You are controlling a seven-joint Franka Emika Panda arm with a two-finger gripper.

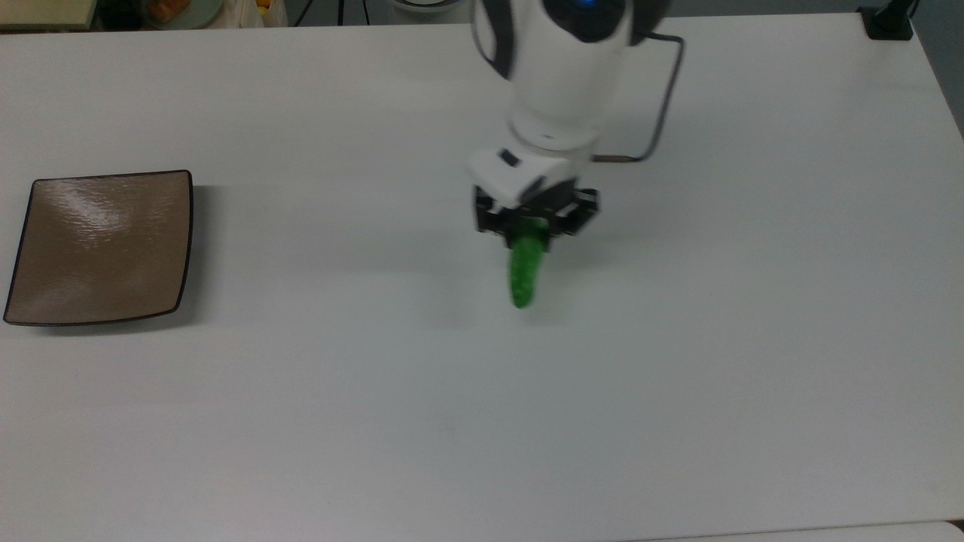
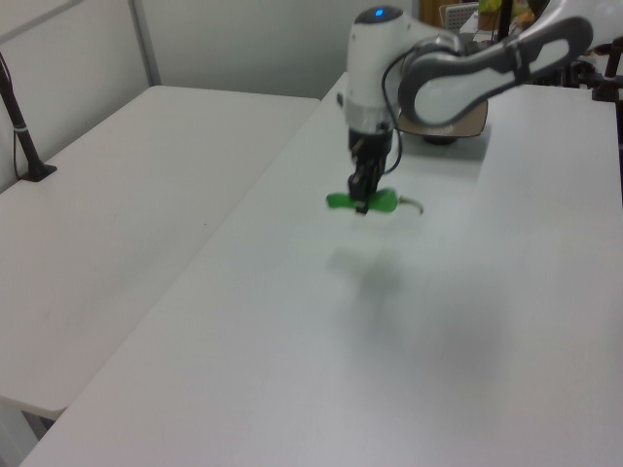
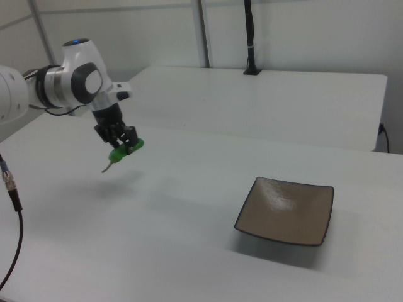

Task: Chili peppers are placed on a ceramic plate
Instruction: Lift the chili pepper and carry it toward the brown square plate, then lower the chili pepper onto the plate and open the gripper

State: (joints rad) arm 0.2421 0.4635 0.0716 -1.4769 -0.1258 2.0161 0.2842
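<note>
My claw clamped on chili pepper, gripping near its middle; pepper off desk, shadow beneath in left view. Pepper long axis level, stem out one side, green tip out other. Ceramic plate bare, well apart, toward top view's left. Judgement: carry leg underway; next move, straight run toward plate, then lower.
</note>
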